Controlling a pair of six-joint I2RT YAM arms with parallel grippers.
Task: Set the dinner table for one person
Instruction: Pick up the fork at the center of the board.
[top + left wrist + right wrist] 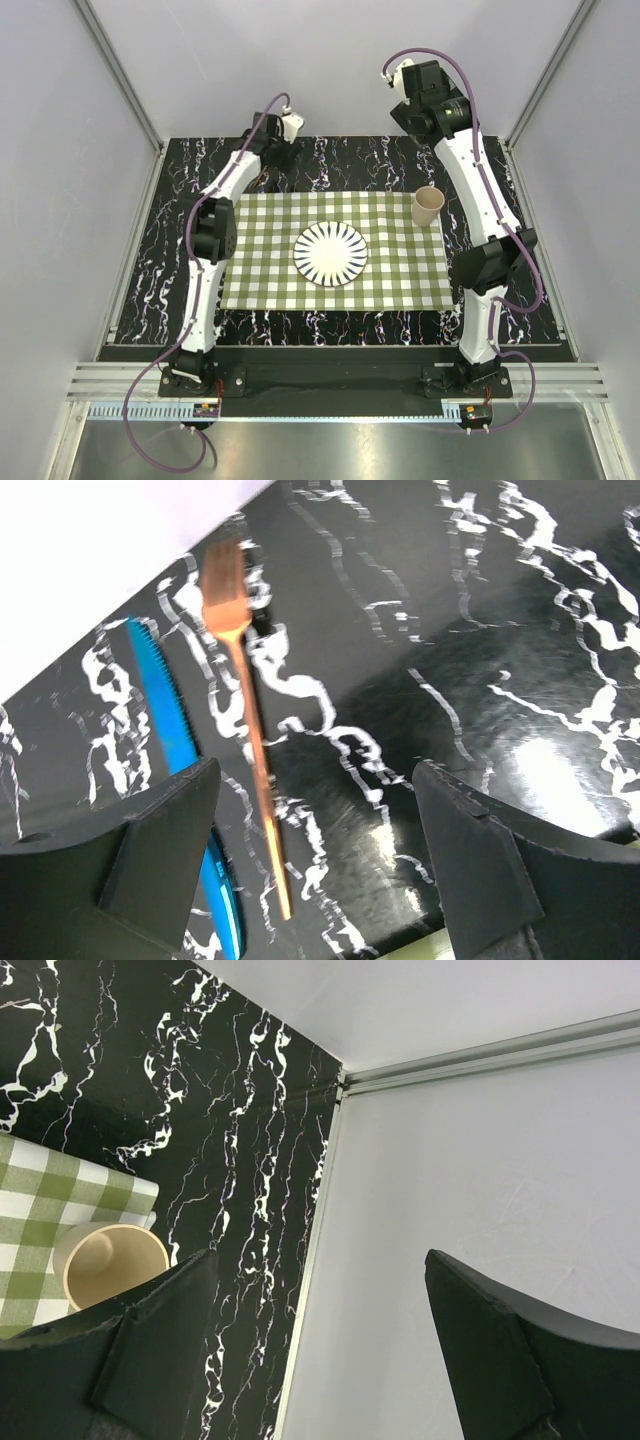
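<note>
Now the left gripper (pixel 315 855) stands apart above the counter (pixel 480 610), a copper fork (pixel 248 730) lying under it. The right gripper (pixel 315 1350) is apart too.

The dinner table (pixel 480 610) is showing a smooth, glossy black top with marble-like white veins, catching light in patches. A fork (pixel 250 740) is gleaming like polished copper-toned metal; a blue knife (pixel 165 700) is shining like plastic. The checked cloth (pixel 390 270) is lying matt and woven; the beige cup (pixel 428 207) is looking matt, the plate (pixel 330 253) smooth.
</note>
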